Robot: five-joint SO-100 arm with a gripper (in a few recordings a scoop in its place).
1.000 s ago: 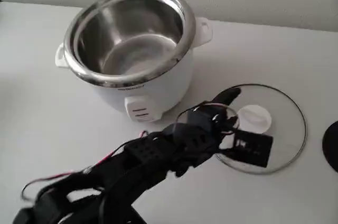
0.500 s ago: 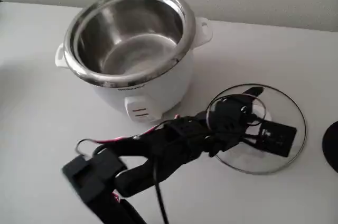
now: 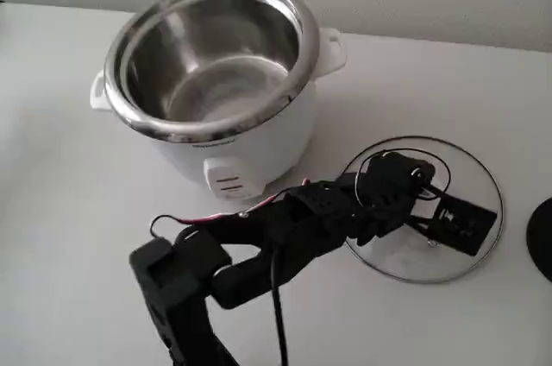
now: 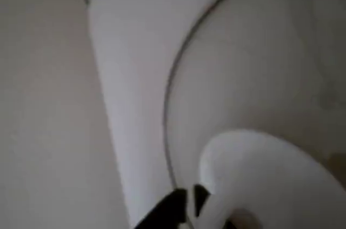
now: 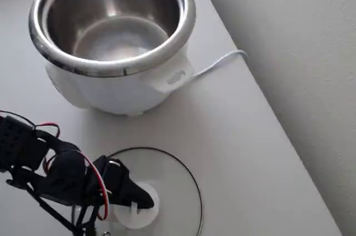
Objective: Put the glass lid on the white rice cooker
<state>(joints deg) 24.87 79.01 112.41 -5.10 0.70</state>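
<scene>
A bare test tabletop (image 3: 78, 211) (plain white wall (image 5: 289, 52)), room type unclear.

Black arm stretched low, reaching right in the fixed view; gripper (image 5: 139, 205) pitched down, jaw state of the fingers (image 4: 201, 195) unclear.

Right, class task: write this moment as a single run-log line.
phase: grasping knob | gripper: over lid knob, grip unclear | lid: flat on table, right of cooker | cooker: open
</scene>
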